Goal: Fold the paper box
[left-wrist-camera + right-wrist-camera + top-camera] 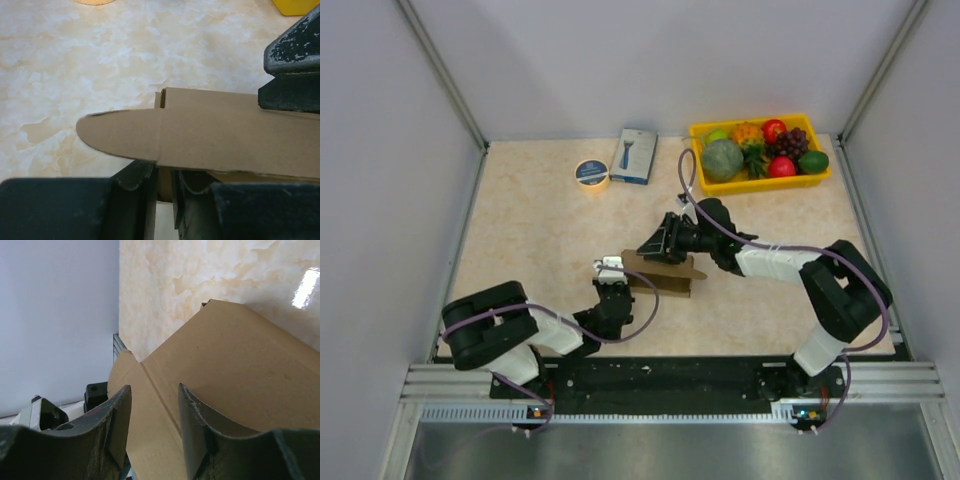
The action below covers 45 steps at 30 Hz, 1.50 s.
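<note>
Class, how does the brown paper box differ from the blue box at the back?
The paper box is plain brown; the blue box is printed blue and white. The paper box is larger and part-folded, the blue box lies flat. The paper box sits mid-table, the blue box near the back. Both look like cardboard.

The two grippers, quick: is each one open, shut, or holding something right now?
Left gripper: nearly shut around a wall of the paper box; whether it pinches cannot be told.
Right gripper: open, at the paper box, not gripping it.

Left tool (612, 276) and right tool (656, 248) close together
</note>
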Motion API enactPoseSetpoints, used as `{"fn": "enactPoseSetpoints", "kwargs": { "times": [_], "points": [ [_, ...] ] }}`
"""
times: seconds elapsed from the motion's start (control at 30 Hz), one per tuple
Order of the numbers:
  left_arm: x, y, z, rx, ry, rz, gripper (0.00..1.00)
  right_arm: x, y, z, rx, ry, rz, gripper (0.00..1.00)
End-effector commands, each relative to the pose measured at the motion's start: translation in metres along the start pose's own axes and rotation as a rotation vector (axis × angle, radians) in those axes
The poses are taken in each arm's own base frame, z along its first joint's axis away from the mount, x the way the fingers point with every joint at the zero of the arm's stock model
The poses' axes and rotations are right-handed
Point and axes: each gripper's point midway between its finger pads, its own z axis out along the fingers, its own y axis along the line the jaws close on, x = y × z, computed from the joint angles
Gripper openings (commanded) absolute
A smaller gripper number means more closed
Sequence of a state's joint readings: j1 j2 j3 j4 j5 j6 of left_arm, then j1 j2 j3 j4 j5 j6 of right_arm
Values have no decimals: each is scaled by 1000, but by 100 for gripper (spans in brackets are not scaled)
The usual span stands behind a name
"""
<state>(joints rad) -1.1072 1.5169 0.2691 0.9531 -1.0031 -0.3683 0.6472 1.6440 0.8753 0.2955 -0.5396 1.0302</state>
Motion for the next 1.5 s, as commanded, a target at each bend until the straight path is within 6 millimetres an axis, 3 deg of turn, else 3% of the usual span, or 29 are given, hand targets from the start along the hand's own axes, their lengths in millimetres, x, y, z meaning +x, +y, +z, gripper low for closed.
{"fn": "enactPoseSetpoints", "kwargs": {
  "times": [0.0,0.03,0.13,0.17,0.23,0.3,0.33,0.4,0.47,0.53,0.57,0.6,0.77,0.9,1.03,1.2,1.27,1.37,1.47],
  "points": [
    [5,-2,-6,21,16,12,28,-3,36,-1,-183,-41,-85,42],
    [6,-2,-8,26,23,5,38,-1,29,1,-176,-37,-78,42],
    [10,3,-18,31,49,-3,45,4,26,4,-212,-30,-75,41],
    [11,3,-21,38,55,-5,55,6,23,4,-214,-29,-72,41],
    [14,2,-31,73,92,-26,63,7,19,6,-215,-37,-78,41],
    [9,-7,-43,142,117,-63,65,9,15,7,-210,-29,-91,41],
    [22,-4,-51,161,182,-48,66,9,14,8,-214,-28,-96,41],
    [16,-11,-63,230,211,-111,67,12,10,10,-214,-22,-101,40],
    [25,-14,-77,300,287,-113,71,11,6,12,-209,-27,-106,40],
    [10,-26,-90,375,318,-188,73,12,5,12,-216,-28,-115,40],
    [21,-29,-105,441,402,-163,74,12,6,13,-217,-27,-119,40],
    [8,-33,-113,492,393,-215,76,12,4,13,-216,-25,-131,40],
    [-2,-30,-144,616,455,-267,74,10,5,12,-200,-28,-165,39],
    [-34,-25,-161,688,440,-278,77,9,4,9,-173,-36,-198,39],
    [-53,-15,-164,645,451,-252,77,11,11,4,-180,-37,-219,39],
    [-127,-14,-156,609,288,-312,64,18,21,-5,-159,-36,-291,38],
    [-154,-24,-144,561,259,-278,61,18,26,-10,-151,-32,-302,38],
    [-161,-40,-115,461,342,-181,52,24,29,-13,-149,2,-290,38],
    [-160,-48,-87,437,372,-221,47,32,34,-21,-172,18,-282,36]
  ]
}}
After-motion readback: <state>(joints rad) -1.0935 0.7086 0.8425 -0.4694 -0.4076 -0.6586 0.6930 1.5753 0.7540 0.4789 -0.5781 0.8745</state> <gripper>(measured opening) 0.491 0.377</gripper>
